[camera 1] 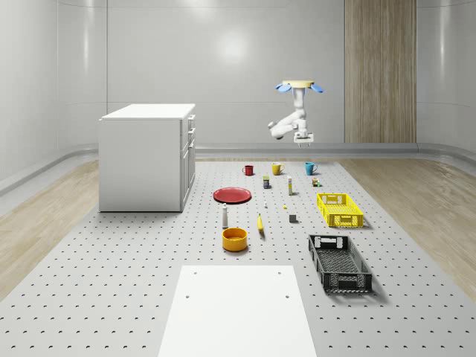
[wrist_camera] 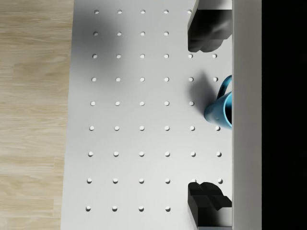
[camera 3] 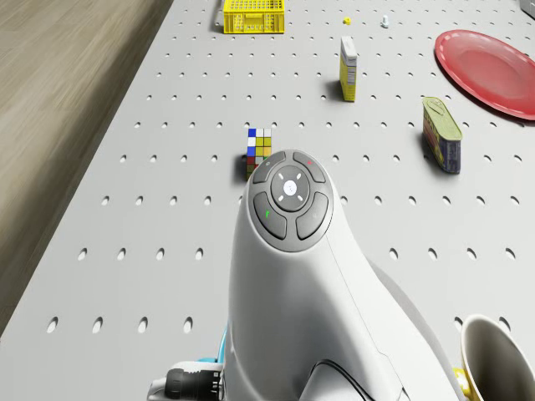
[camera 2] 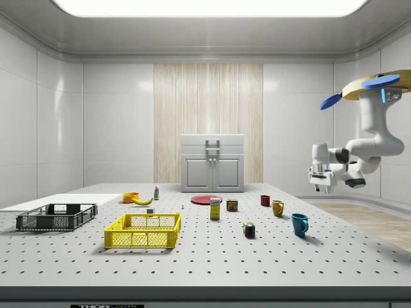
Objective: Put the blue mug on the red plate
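The blue mug (camera 1: 310, 168) stands upright near the table's far edge, right of a yellow mug (camera 1: 277, 169). The red plate (camera 1: 233, 195) lies flat toward the whole-scene view's left, nearer the cabinet. The drone (camera 1: 300, 85) hovers high above the far mugs, arm bent down. My gripper (camera 1: 303, 142) hangs well above the blue mug (camera 2: 300, 224), pointing down. In the wrist view the two fingers (wrist_camera: 208, 28) stand wide apart, so the gripper (wrist_camera: 204, 117) is open and empty. Below it the blue mug (wrist_camera: 221, 108) is partly cut off by a grey band.
A red mug (camera 1: 248, 170), a can (camera 3: 441, 134), a small box (camera 3: 349, 68) and a colour cube (camera 3: 260, 150) stand between the mugs and plate. The yellow crate (camera 1: 340, 210), black crate (camera 1: 339, 262), orange bowl (camera 1: 234, 239), banana (camera 1: 260, 223) and white cabinet (camera 1: 147, 156) lie farther off.
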Robot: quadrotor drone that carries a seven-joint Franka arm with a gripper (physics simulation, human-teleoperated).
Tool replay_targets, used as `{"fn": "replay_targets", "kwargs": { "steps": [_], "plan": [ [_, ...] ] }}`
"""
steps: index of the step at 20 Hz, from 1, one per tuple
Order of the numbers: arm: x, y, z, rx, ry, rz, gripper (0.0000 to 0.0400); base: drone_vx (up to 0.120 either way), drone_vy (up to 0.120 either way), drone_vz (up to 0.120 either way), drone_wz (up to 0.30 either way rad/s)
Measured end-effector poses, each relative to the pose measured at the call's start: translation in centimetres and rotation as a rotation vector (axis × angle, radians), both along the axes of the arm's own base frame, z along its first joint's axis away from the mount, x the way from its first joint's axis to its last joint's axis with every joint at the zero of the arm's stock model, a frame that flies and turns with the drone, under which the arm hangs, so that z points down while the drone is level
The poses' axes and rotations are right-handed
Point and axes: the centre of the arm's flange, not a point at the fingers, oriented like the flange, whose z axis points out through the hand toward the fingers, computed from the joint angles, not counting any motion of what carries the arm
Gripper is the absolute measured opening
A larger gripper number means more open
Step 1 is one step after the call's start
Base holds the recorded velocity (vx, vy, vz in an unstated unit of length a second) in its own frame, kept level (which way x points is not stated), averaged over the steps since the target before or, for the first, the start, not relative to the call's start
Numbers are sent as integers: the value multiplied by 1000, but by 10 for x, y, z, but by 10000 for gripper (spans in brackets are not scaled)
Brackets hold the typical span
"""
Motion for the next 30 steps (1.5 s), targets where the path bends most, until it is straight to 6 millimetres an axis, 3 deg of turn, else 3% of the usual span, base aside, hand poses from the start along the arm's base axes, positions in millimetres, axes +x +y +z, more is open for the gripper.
{"fn": "replay_targets", "kwargs": {
  "steps": [14, 26, 30],
  "plan": [
    [0, -5, 0, -51, 2, -1, 400, 120, 0, -117, 0],
    [0, -5, 0, -54, 2, -1, 400, 120, -13, -43, 0],
    [0, -5, 1, -55, 2, -1, 400, 0, 0, 0, 0]
  ]
}}
